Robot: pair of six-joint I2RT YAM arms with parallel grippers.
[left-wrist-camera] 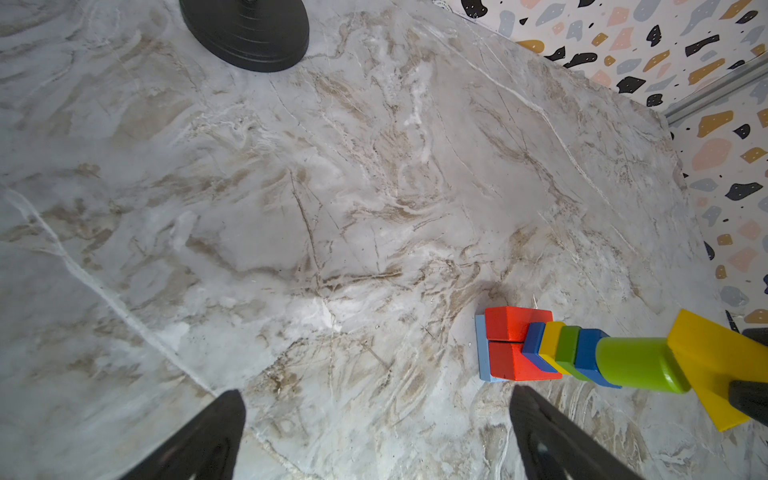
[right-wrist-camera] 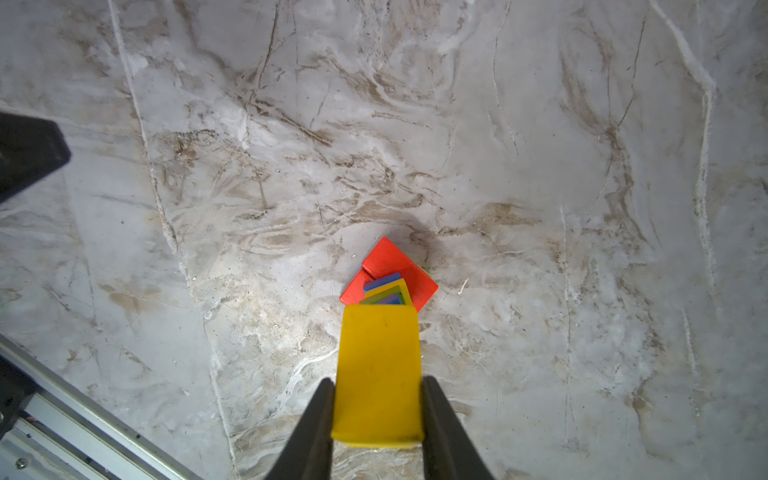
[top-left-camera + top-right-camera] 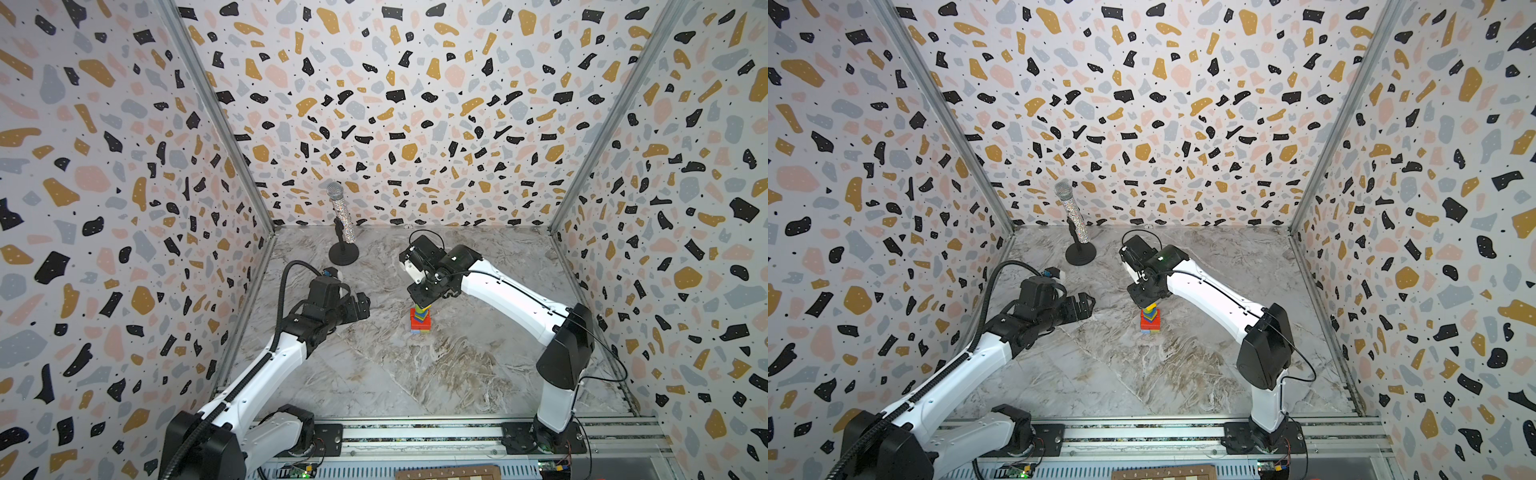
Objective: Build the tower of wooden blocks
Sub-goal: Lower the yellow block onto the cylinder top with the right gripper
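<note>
The marbled worktop [image 3: 415,374] fills the lower middle of both top views, and no loose wood blocks show on it anywhere. By that, the collecting looks finished and only the capping step is open.

The microphone [image 3: 343,212] on its black stand is at the upper left of the worktop, well apart from the work.

The left end effector [image 3: 361,307] hangs left of centre with its jaws spread wide and nothing between them. It is near the tower [image 3: 420,320] but not touching it.

The right end effector [image 2: 378,382] reaches in from the right and is directly over the stack, clamped on the long sides of the yellow block [image 2: 378,365].

The tower stands near the middle of the frame, a little below mid-height. In the left wrist view it lies along the lower right. From the worktop up it reads as a light-blue base [image 1: 482,353], two red blocks [image 1: 511,345] side by side, then thin blue, yellow, green and blue pieces twisted against each other, then a green cylinder [image 1: 636,365].

The yellow block appears to meet the cylinder's end, though I cannot tell whether it bears fully on it.

What is left, I judge, is to let go cleanly and lift away. The slim, twisted upper part looks easy to topple.
</note>
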